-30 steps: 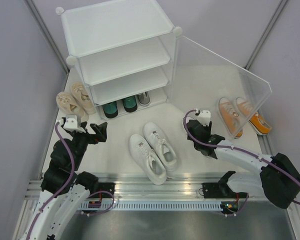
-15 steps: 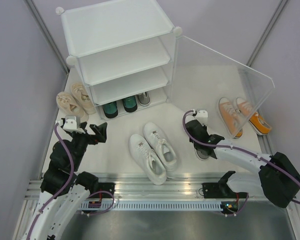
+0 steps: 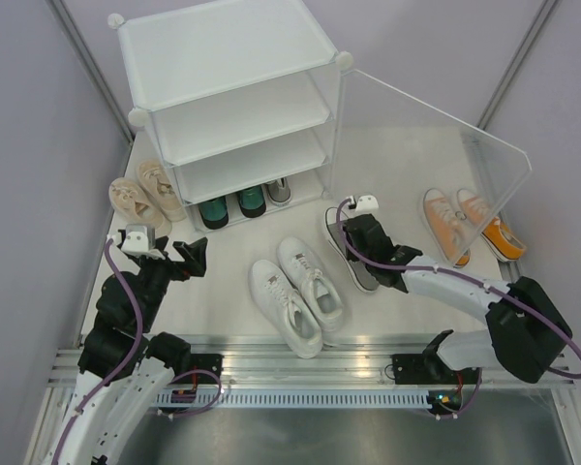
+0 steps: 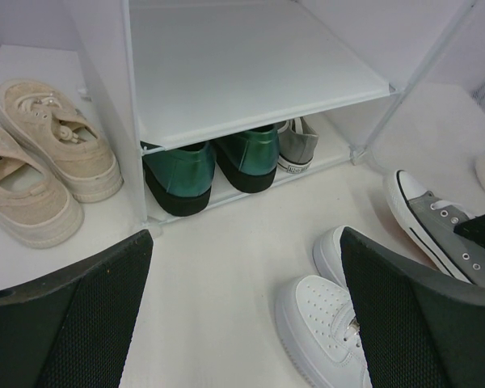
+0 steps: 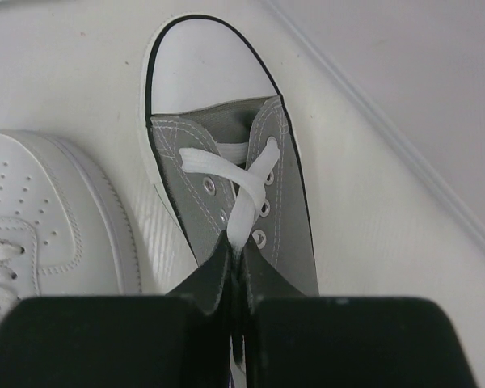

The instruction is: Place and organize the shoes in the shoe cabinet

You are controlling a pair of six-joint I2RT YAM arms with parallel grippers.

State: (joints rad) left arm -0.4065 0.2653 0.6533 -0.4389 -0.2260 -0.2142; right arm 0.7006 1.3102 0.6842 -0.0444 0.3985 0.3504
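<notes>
Grey shoe (image 5: 226, 178) shifted left beside white pair (image 3: 300, 291), right jaws clamped.

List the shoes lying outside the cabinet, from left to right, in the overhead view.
beige pair → white pair → grey shoe → orange pair

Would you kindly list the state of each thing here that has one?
cabinet door, open
left gripper, jaws open, empty
right gripper, jaws shut on grey shoe
green shoes, on bottom shelf
second grey shoe, on bottom shelf
white shoes, unshelved
beige shoes, unshelved
orange shoes, unshelved
</notes>
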